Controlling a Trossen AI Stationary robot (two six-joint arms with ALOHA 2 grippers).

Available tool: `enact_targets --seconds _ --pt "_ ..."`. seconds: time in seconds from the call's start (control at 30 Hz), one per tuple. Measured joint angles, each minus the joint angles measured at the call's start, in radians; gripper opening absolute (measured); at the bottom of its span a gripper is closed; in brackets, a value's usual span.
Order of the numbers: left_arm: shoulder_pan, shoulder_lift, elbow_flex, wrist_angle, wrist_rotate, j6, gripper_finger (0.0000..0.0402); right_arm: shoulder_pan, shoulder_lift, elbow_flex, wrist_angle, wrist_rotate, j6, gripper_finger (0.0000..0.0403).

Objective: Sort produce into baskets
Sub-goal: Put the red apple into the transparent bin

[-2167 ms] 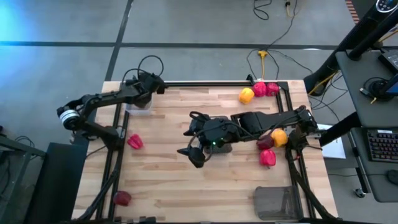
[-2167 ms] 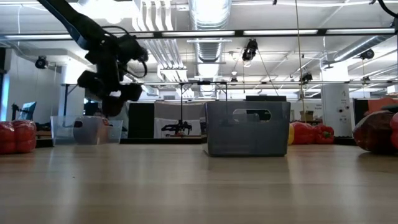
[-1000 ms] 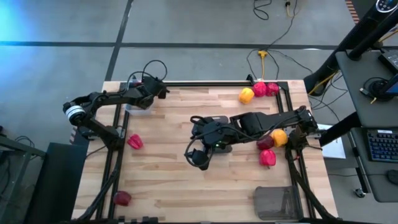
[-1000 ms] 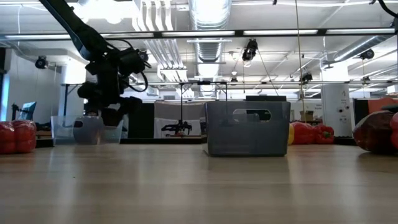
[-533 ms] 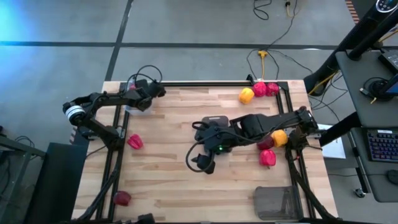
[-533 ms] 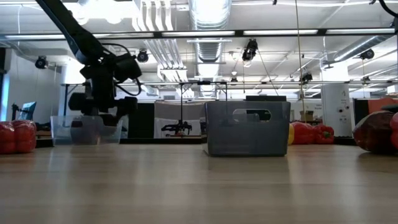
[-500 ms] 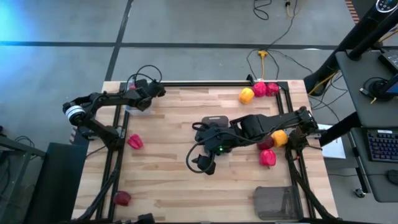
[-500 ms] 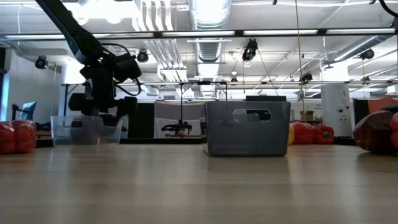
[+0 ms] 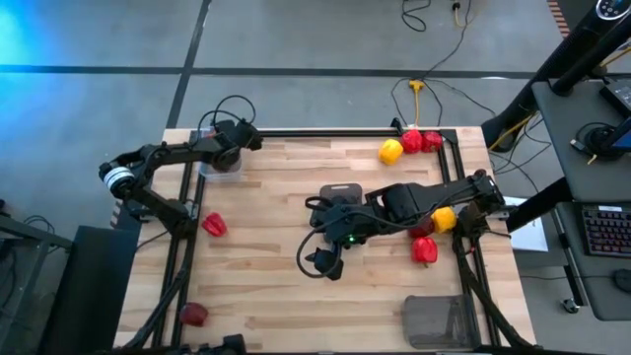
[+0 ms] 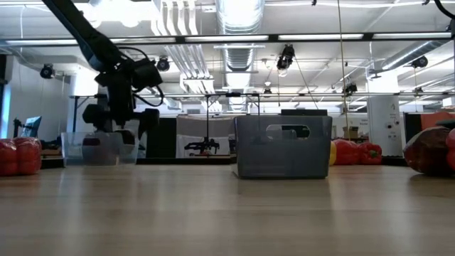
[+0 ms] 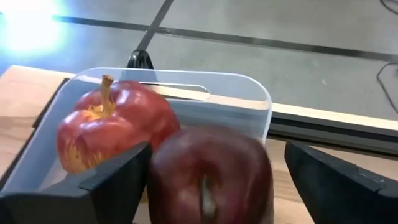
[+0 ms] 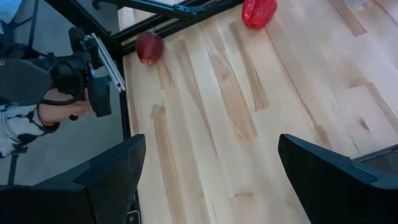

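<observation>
Dropping an apple is the step in hand: the left gripper point(image 11: 208, 186) hangs over the clear basket point(image 11: 255, 102) at the table's far left corner, fingers wide apart around a dark red apple point(image 11: 208, 180) beside another apple point(image 11: 112, 124). Next it should probably lift clear. The right gripper point(image 12: 208, 180), open and empty, faces the loose red pepper point(image 12: 259, 11).

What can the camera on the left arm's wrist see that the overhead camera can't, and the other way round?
Only the left wrist view shows two apples: a dark red apple between the left claw's open fingers and a red apple lying inside the clear bin.

Only the high view shows the right claw at mid-table, the yellow pepper and the grey basket.

Both show the clear bin at the table's far left corner.
</observation>
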Motion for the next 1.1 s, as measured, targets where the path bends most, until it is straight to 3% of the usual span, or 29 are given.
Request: enact_targets --seconds 0.4,0.83,1.1 --pt "-0.002 -0.013 0.009 -0.072 -0.004 -0.024 0.0355 0.011 -0.002 0.000 0.000 0.000 0.016 0.0359" --pt "-0.001 -0.173 0.009 -0.072 -0.048 0.041 0.0355 0.011 -0.002 0.000 0.008 0.010 0.011 0.0359" --pt "-0.007 -0.292 0.009 -0.138 0.239 0.115 0.0343 0.010 -0.002 0.000 0.008 0.011 0.013 0.0359"
